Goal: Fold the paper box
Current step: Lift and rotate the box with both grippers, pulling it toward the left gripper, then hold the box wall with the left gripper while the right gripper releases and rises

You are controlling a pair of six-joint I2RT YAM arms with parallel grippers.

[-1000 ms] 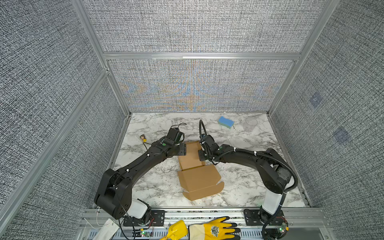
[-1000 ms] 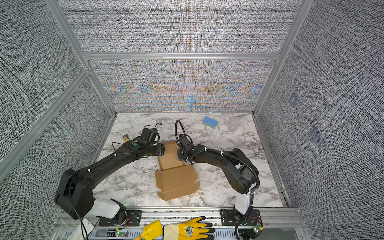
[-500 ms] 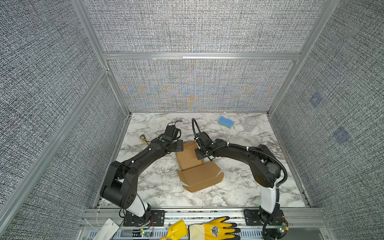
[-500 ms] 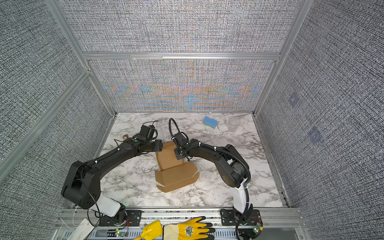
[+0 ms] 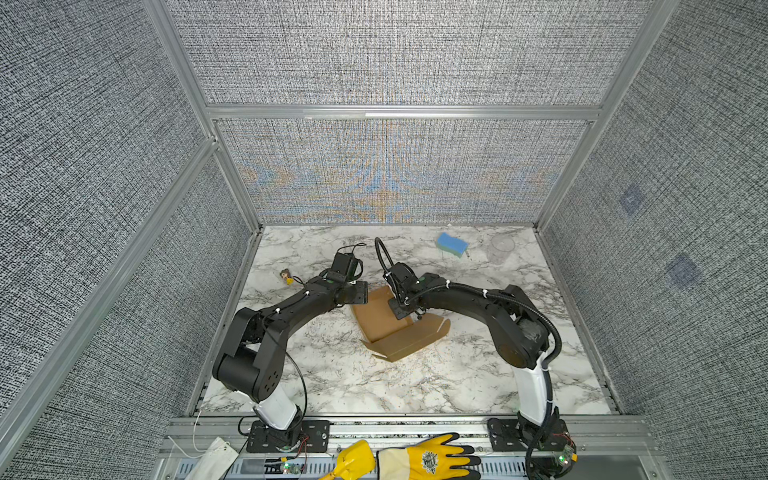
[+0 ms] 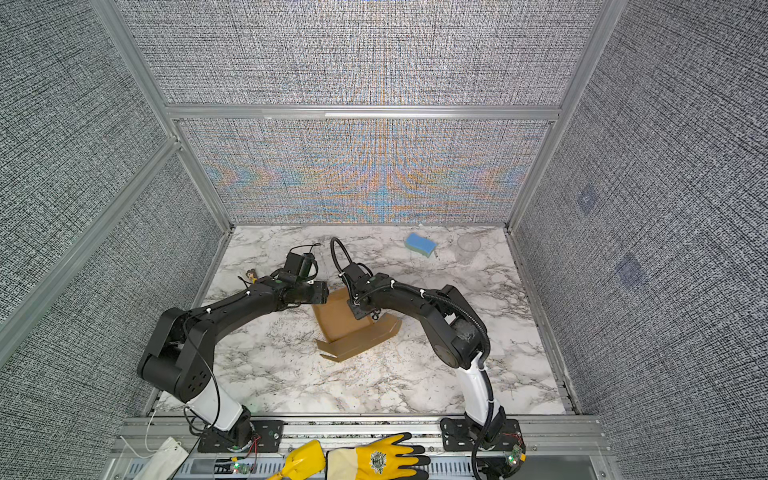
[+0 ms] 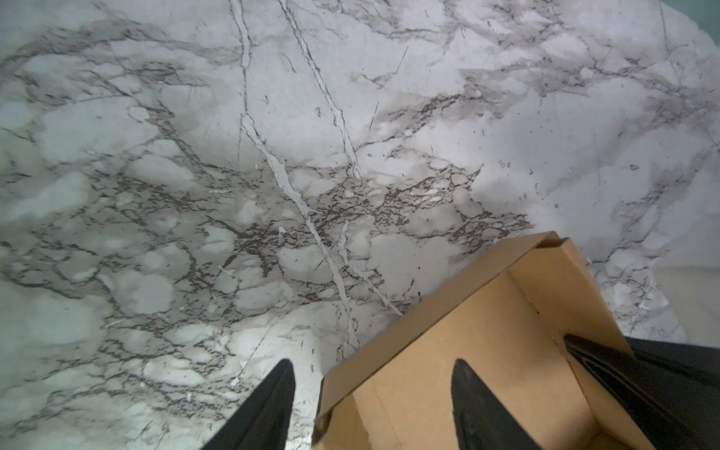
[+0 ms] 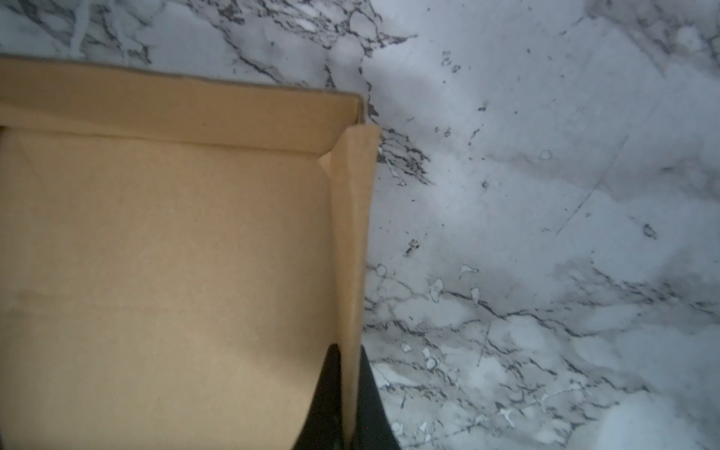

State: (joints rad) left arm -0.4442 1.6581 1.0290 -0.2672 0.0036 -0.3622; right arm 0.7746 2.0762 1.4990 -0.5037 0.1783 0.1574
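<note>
Paper box (image 5: pixel 395 332) sat centre-frame in a top view, half-formed on the marble table (image 5: pixel 415 386). Right gripper (image 8: pixel 348 352) was pinched on one side wall, likely to keep it upright. Left gripper (image 7: pixel 374 364) had its jaws apart, straddling a neighbouring wall without gripping it, apparently lined up to fold it.

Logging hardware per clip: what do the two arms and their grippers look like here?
Both the left arm and right arm are matte black with a white base segment and white cable ties. A black corrugated hose runs along the right arm; a thin black cable loops by the left base. The left gripper and right gripper have black, tapering fingers.
</note>
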